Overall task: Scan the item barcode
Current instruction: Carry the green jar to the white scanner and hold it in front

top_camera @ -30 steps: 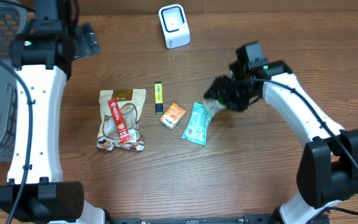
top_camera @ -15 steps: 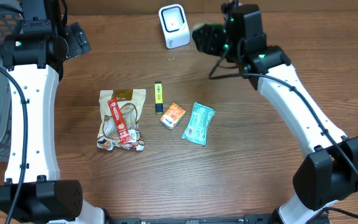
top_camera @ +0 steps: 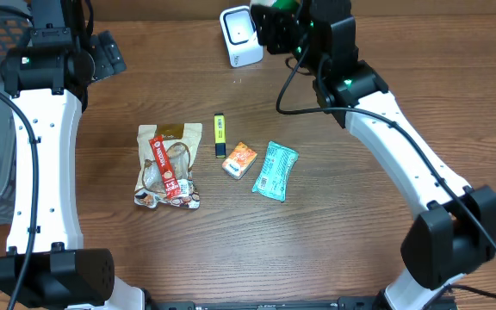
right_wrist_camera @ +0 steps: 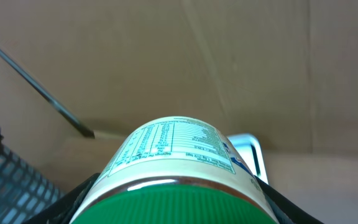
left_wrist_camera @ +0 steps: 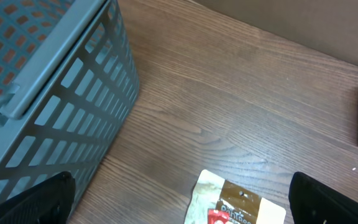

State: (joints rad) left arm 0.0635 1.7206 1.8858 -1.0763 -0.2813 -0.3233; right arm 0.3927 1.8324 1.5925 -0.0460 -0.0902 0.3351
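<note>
Only wrist-close: label (right_wrist_camera: 173,144) on jar (right_wrist_camera: 176,177).

Little legible text anywhere (some print on the jar (right_wrist_camera: 173,149), snack bag and red packet)

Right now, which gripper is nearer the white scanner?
Right. The right gripper is just beside the scanner, holding a jar; the left gripper is far off, near the basket.

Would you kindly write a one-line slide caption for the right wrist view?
Right gripper holds a green-lidded jar, its nutrition label in view, in front of the white scanner.
</note>
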